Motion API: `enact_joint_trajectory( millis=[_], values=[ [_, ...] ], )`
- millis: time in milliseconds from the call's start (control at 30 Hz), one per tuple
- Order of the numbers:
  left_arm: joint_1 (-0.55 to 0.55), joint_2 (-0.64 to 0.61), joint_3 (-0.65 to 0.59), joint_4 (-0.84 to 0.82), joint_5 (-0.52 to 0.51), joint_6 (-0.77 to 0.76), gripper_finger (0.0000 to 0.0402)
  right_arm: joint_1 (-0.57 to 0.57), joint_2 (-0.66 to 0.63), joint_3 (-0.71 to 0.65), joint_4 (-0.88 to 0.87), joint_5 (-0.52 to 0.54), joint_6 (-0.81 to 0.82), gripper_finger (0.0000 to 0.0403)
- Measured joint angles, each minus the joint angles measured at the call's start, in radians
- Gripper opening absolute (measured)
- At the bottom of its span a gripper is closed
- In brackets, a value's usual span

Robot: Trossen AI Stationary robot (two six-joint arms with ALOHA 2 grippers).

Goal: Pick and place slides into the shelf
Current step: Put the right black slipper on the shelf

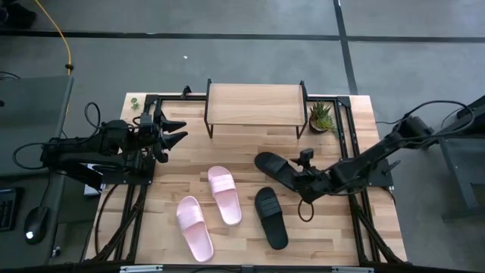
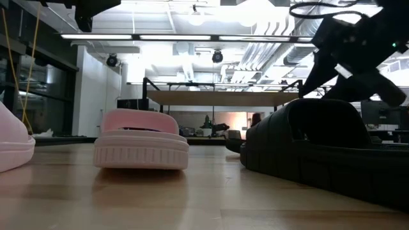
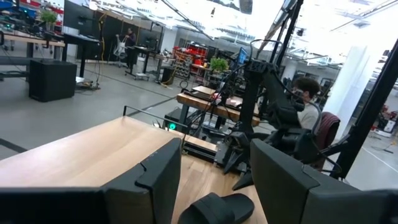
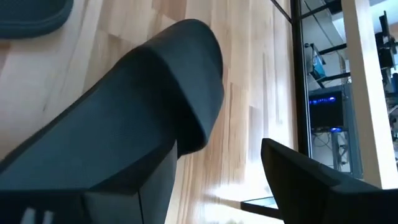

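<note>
In the low view, one pink slide (image 2: pixel 13 144) is cut off by the picture's edge, and the near black slide (image 2: pixel 332 150) runs out of the picture on the other side. The shelf (image 2: pixel 214 99) there is small and far, its legs hard to make out. In the right wrist view, the black slide (image 4: pixel 31 15) shows large and close, and whether the right gripper (image 4: pixel 217 174) touches anything cannot be told.

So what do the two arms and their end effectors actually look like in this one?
Both arms are dark, near black, built from jointed segments with black cables looping alongside. The left end effector ends in two pointed black fingers. The right end effector carries a small boxy module on its wrist; its fingers are black and tapered, with pointed tips. No markings are legible.
</note>
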State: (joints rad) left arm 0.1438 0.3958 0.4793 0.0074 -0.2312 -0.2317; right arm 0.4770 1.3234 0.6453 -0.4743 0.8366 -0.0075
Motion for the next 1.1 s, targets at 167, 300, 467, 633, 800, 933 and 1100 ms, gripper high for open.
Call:
enact_joint_trajectory(
  millis=[167, 300, 467, 633, 800, 933, 1100],
  values=[
    [0.000, 0.000, 0.000, 0.000, 0.000, 0.000, 0.0175, -0.026, 0.027, 0.000, 0.059, -0.002, -0.042, 0.0226],
    [0.000, 0.000, 0.000, 0.000, 0.000, 0.001, 0.0175, -0.047, 0.050, -0.001, 0.078, -0.026, -0.053, 0.0226],
    [0.000, 0.000, 0.000, 0.000, 0.000, 0.002, 0.0175, -0.068, 0.086, -0.001, 0.097, -0.047, -0.053, 0.0226],
    [0.000, 0.000, 0.000, 0.000, 0.000, 0.002, 0.0175, -0.086, 0.121, -0.001, 0.121, -0.056, -0.054, 0.0226],
    [0.000, 0.000, 0.000, 0.000, 0.001, 0.002, 0.0175, -0.103, 0.146, -0.001, 0.190, -0.062, -0.080, 0.0226],
    [0.000, 0.000, 0.000, 0.000, 0.001, 0.002, 0.0175, -0.117, 0.167, -0.001, 0.247, -0.072, -0.127, 0.0226],
    [0.000, 0.000, 0.000, 0.000, 0.001, 0.002, 0.0175, -0.137, 0.189, -0.001, 0.257, -0.092, -0.129, 0.0226]
  ],
)
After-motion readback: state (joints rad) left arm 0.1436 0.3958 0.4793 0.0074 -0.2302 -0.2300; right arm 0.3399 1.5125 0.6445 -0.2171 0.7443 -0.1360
